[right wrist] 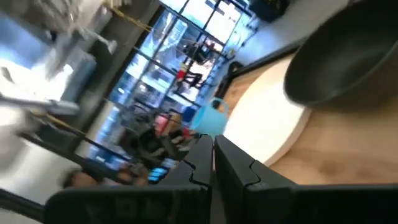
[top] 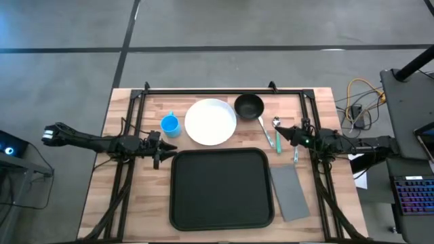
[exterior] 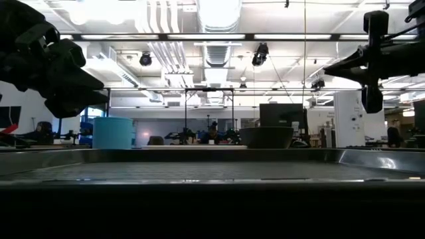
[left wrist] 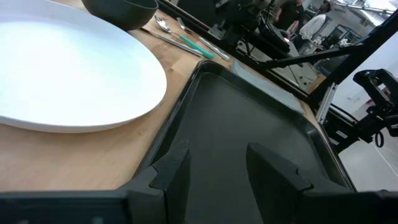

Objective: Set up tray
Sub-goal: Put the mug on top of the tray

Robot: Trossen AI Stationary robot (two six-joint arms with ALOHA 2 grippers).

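The black tray lies flat at the table's near middle; its rim shows in the left wrist view. Beyond it sit the white plate, a blue cup, a dark bowl, and cutlery with a green handle and a spoon. A grey napkin lies right of the tray. My left gripper hovers open at the tray's far left corner, fingers over its edge. My right gripper is shut, above the cutlery, tips together.
Black metal frame rails run along the table's far edge and down both sides. Cables and a laptop sit off the table's right. Bare wood lies left of the tray.
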